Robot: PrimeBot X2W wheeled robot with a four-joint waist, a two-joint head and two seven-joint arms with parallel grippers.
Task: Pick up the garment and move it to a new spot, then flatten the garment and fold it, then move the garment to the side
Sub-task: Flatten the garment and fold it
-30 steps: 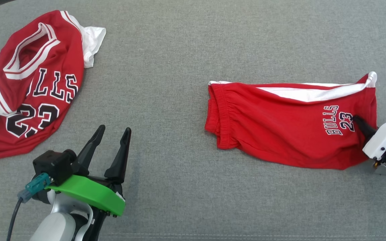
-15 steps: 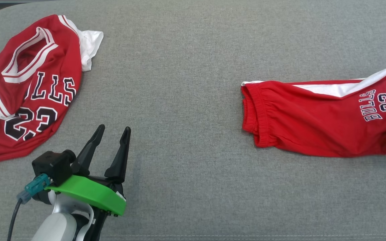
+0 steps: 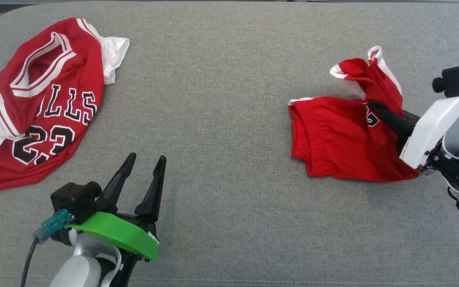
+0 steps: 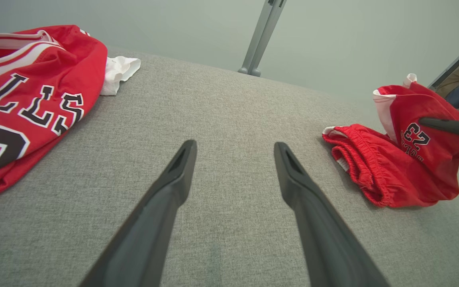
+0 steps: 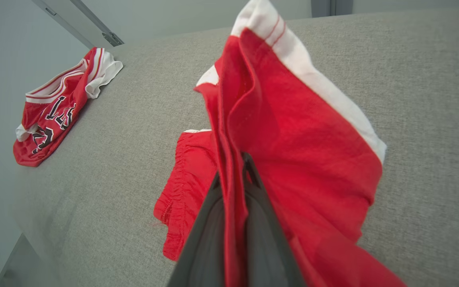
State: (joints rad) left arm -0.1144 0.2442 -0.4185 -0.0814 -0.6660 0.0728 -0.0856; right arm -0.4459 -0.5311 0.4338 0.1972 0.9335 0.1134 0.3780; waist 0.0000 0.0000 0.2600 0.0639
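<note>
Right gripper (image 3: 370,105) and red shorts (image 3: 333,135) on the grey padded surface (image 3: 229,119), seen from the head, with both wrist views. The right jaws were closed tight on a fold of the shorts near the printed number. The right wrist view showed the two dark fingers (image 5: 209,223) pressed together, with red cloth pinched in the narrow slit between them. The gripped leg end, with its white side stripe, stood bunched and raised off the surface. The elastic waistband end lay flat on the surface, on the side toward the middle. The shorts sat at the robot's right, well apart from the red and white jersey (image 3: 42,107), which lay crumpled at the far left with its number 23 facing up. The left gripper (image 3: 146,157) was at the lower left, near the front edge of the surface and just beside the jersey's lower hem. Its jaws stood wide apart, with bare grey fabric showing between the fingers and nothing held. The left fingertips did not touch the surface.
</note>
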